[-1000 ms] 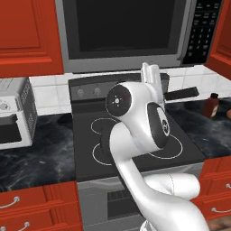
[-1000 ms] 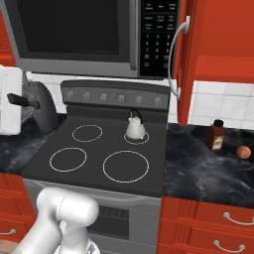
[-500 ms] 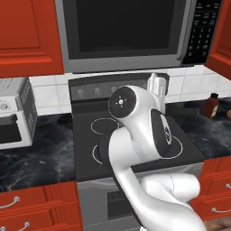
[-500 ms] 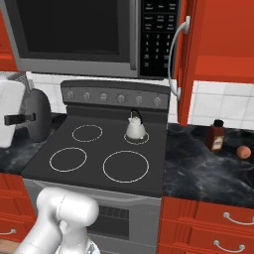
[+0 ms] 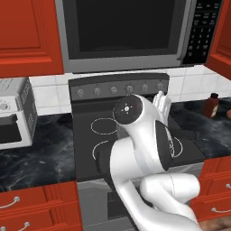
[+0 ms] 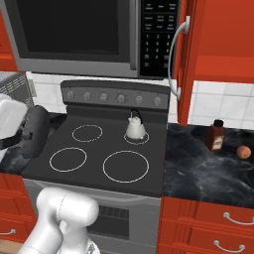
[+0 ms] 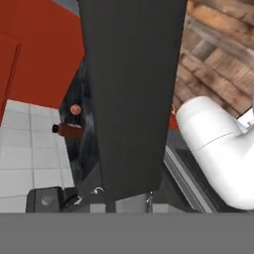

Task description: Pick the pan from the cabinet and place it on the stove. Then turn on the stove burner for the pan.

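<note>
A simulated kitchen of red cabinets, a black microwave (image 6: 89, 34) and marbled dark counter (image 6: 208, 163) frames the job at its midpoint — the pan (image 6: 33, 133) is out of the cabinet (image 6: 218, 39) and rides tilted on edge in the gripper (image 6: 20, 141), whose jaws are clamped on it, over the left edge of the stove (image 6: 106, 158). Setting it down and turning a knob remain. A white kettle (image 6: 135, 126) occupies the rear right ring — beyond it, a bottle (image 6: 216, 135).
</note>
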Controlling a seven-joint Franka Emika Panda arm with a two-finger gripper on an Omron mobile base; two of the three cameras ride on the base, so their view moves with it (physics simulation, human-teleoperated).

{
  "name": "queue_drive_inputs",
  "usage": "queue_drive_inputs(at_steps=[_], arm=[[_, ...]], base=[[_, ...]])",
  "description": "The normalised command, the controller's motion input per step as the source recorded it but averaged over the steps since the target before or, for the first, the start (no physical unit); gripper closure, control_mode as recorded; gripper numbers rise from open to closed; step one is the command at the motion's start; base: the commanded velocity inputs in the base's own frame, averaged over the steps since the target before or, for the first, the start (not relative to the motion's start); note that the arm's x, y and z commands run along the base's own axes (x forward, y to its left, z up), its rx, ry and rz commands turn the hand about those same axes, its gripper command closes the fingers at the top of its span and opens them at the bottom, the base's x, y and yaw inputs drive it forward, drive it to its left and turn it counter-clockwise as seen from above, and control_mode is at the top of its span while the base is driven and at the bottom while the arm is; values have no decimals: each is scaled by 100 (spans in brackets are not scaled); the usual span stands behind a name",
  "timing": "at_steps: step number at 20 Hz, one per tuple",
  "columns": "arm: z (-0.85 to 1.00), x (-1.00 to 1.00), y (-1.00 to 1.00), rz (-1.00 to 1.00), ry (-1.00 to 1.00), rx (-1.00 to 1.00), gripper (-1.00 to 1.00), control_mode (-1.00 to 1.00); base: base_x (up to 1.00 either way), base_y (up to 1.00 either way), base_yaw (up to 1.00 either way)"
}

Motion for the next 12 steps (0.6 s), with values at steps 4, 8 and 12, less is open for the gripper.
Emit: queue_drive_inputs(at_steps=[4, 8, 12], arm=[[-21, 0, -39, 0, 6, 25, 100, -100], [-16, 0, -60, 0, 5, 31, 100, -100], [-21, 2, -41, 0, 9, 22, 100, -100]], base=[[0, 0, 0], [0, 0, 0], [0, 0, 0]])
